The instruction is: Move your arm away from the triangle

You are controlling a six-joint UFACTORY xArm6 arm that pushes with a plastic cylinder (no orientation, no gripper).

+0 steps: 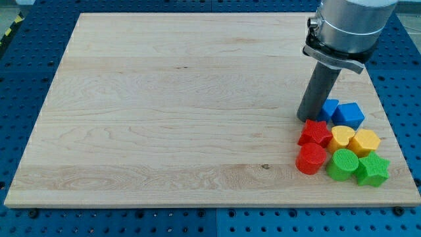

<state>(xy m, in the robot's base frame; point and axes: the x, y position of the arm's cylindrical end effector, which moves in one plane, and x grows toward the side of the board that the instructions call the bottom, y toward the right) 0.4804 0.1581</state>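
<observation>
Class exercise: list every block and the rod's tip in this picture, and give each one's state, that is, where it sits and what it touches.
my tip: on board, beside blue triangle.
blue triangle: behind rod, partly hidden.
blue cube: upright.
red star: flat.
yellow heart: flat.
yellow block: flat.
red cylinder: upright.
green cylinder: upright.
green star: flat.

wood board [164, 105] on blue pegboard table [26, 224] w/ holes.

No readable text anywhere.

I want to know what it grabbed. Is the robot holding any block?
No, nothing is held. My tip is a plain rod that only pushes; it stands beside the blue blocks, just above the red star.
</observation>
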